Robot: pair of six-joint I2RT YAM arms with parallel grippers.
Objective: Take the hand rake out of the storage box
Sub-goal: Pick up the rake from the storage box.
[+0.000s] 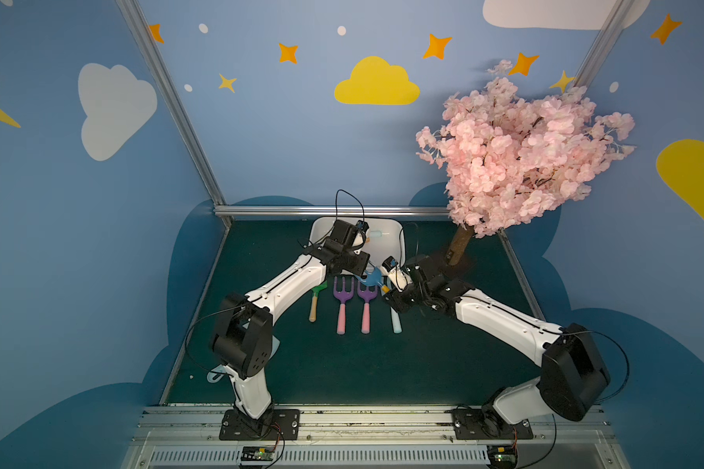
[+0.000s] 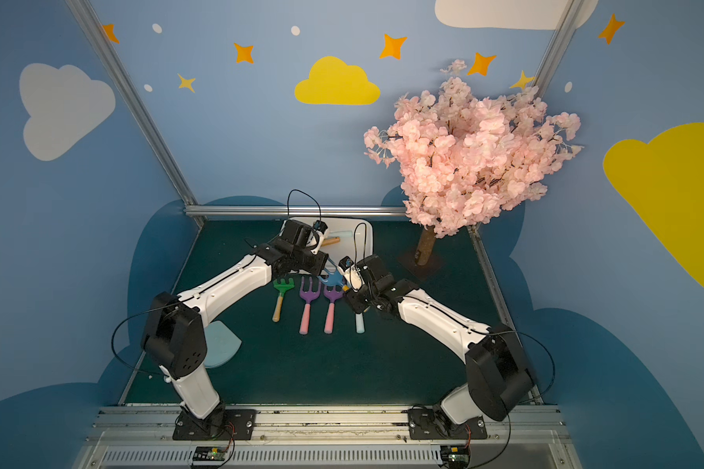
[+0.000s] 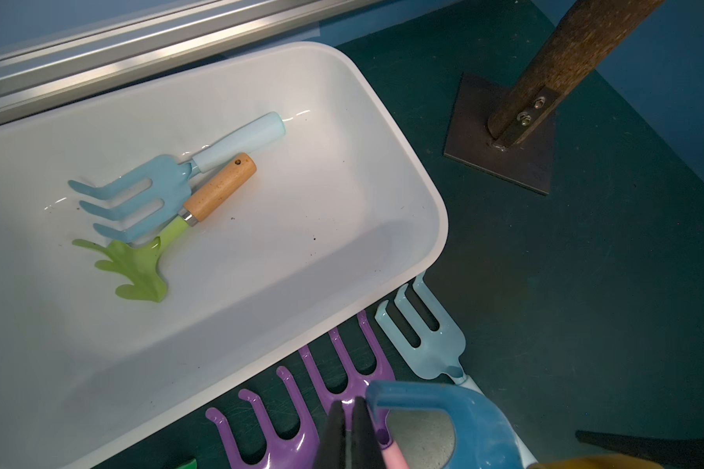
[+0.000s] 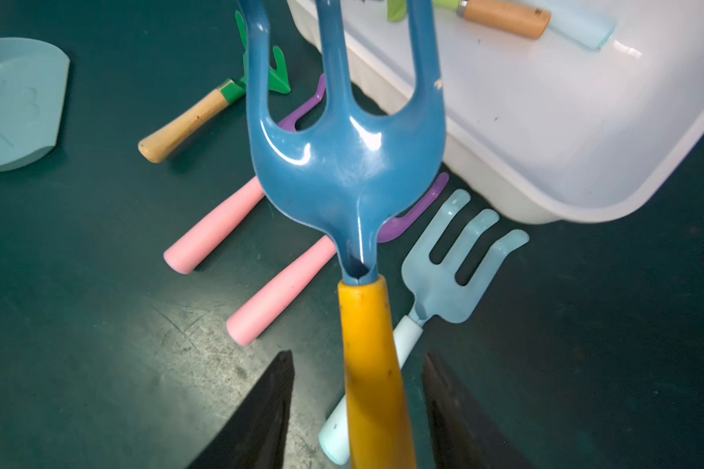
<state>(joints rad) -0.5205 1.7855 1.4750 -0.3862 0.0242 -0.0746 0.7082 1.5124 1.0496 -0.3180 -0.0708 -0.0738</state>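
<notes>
The hand rake (image 4: 342, 162), dark blue head on a yellow handle, hangs tilted in the air just in front of the storage box (image 3: 435, 211), above the tools lying on the mat. My left gripper (image 3: 348, 402) is shut at the tip of one of its prongs. My right gripper (image 4: 356, 355) stands open around the yellow handle, with a gap on each side. In both top views the rake (image 1: 372, 278) (image 2: 334, 279) bridges the two grippers before the white box (image 1: 391, 243).
A light blue fork (image 3: 139, 199) and a green rake (image 3: 139, 268) lie in the box. On the mat lie a green rake (image 1: 316, 302), two purple rakes (image 1: 342, 308) and a pale blue fork (image 1: 395, 320). A blue dish (image 2: 220, 345) sits left, a tree trunk (image 1: 460, 243) right.
</notes>
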